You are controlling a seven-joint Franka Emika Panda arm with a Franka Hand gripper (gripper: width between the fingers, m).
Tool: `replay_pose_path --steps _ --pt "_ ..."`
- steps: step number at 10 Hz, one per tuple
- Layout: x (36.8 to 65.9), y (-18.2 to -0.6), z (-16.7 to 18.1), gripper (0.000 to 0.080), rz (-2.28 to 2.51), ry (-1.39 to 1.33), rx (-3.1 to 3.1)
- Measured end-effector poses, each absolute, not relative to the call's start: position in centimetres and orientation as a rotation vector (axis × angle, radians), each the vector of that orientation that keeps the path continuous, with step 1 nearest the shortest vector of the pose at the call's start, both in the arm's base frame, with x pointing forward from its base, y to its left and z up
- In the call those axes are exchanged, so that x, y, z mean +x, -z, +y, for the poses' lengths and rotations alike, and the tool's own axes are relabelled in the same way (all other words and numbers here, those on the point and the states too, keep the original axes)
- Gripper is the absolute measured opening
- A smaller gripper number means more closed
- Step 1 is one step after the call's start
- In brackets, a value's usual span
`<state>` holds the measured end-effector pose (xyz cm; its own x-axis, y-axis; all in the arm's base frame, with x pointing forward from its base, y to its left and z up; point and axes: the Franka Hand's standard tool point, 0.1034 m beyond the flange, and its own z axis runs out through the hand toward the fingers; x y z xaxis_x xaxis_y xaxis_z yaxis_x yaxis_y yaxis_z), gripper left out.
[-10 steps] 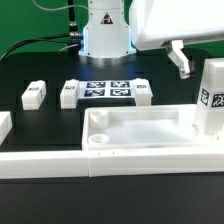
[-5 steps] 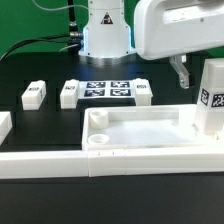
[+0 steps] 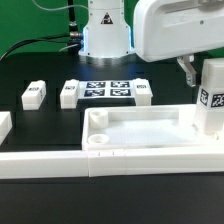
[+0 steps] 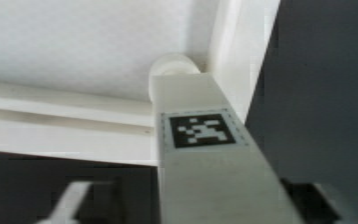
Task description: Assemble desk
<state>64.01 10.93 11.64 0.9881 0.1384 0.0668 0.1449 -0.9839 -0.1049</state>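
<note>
The desk top (image 3: 140, 128), a white tray with round corner sockets, lies in front of me. One white leg (image 3: 212, 98) with a tag stands upright at its corner on the exterior view's right. My gripper (image 3: 207, 70) straddles the top of this leg. One finger (image 3: 189, 68) shows beside it and the other is hidden behind it. In the wrist view the leg (image 4: 208, 150) is in the gap of my gripper (image 4: 220, 208), and the left dark pad still stands off its side. Three loose legs (image 3: 33, 94), (image 3: 69, 93), (image 3: 143, 93) lie on the black table.
The marker board (image 3: 107, 90) lies between two of the loose legs, in front of the arm's base (image 3: 106, 35). A long low white wall (image 3: 60, 160) runs along the front. Another white piece (image 3: 4, 124) is cut off at the exterior view's left edge.
The arm has stayed over the upright leg. The jaws have gone from wide open to about half open around the leg.
</note>
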Motion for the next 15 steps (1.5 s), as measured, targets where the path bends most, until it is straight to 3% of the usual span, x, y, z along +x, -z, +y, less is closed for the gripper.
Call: replay_pose_path --steps 4,11,15 --pt "64.1 -11.6 10.7 0.0288 0.221 0.083 -3.016" --pt "62.9 -10.9 11.7 0.0289 1.510 0.067 -2.566" --pt "63.0 -10.9 11.6 0.0300 1.647 0.034 -2.455"
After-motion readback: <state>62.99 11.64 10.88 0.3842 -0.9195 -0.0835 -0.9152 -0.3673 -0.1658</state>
